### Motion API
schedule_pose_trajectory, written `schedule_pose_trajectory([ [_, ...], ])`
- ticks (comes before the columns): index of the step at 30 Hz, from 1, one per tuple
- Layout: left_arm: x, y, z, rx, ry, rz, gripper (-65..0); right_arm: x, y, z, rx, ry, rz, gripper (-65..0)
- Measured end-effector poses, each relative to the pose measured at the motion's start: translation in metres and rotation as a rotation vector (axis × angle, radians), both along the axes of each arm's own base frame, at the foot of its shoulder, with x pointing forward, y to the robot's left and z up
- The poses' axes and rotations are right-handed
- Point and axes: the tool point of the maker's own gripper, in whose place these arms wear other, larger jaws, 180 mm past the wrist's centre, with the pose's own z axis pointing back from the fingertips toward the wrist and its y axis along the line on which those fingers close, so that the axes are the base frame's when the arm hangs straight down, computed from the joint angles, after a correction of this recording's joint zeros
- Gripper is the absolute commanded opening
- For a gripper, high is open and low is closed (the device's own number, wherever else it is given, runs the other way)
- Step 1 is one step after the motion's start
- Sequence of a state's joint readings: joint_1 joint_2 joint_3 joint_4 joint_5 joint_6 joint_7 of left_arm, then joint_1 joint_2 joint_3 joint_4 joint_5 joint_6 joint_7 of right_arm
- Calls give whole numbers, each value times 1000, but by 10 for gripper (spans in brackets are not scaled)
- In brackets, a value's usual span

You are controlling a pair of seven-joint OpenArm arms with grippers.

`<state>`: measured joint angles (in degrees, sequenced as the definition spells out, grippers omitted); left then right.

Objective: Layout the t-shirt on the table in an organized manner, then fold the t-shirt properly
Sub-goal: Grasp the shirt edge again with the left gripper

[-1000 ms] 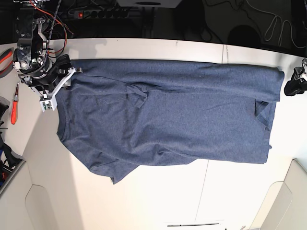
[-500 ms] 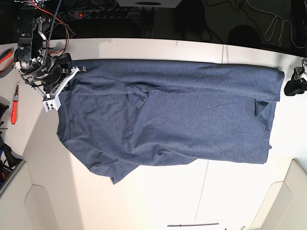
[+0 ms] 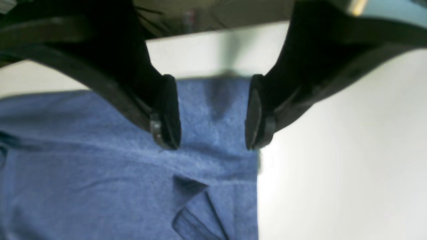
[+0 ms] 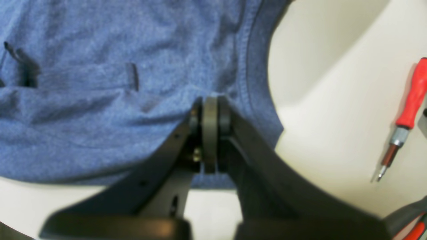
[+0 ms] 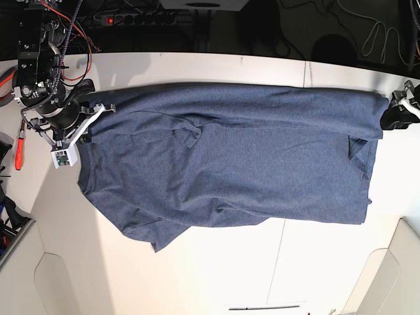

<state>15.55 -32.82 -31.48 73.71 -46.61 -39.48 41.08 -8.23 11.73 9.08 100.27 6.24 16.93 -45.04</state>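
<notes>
The dark blue t-shirt (image 5: 230, 164) lies spread across the off-white table (image 5: 216, 262), with no lettering showing. My right gripper (image 5: 100, 109) is at the shirt's far left corner beside the collar. In the right wrist view its pads (image 4: 210, 110) are pressed together on a pinch of the t-shirt (image 4: 100, 83). My left gripper (image 5: 392, 113) hovers at the shirt's far right corner. In the left wrist view that left gripper (image 3: 211, 133) stands open, its fingertips (image 3: 166, 133) straddling the t-shirt (image 3: 100, 173) edge without touching it.
A red-handled screwdriver (image 5: 20, 147) (image 4: 412, 96) lies on the table left of the right arm. A power strip (image 5: 141, 18) and cables sit behind the far edge. Raised white panels stand at the near corners (image 5: 65, 282) (image 5: 387, 275). A thin dark seam (image 5: 275, 262) crosses the table.
The right gripper has shut on the shirt's edge by the collar and drawn back to the left. The left gripper has edged up toward the shirt's right corner, still open.
</notes>
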Motion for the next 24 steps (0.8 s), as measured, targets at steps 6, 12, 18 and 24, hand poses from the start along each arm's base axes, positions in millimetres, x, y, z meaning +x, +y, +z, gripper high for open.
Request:
schedule_pose_trajectory([
  [6,22,-12,-14,164,23,-126,-303,0,0,0,0,0,0,-650],
  [12,40,-16,-26,175,36,-142,-253,0,0,0,0,0,0,-650],
  [18,35,-6,-51,121,95,-80,-255,0,0,0,0,0,0,-650],
  [24,40,-7,-45,83,61,-63,-497,0,0,0,0,0,0,-650],
])
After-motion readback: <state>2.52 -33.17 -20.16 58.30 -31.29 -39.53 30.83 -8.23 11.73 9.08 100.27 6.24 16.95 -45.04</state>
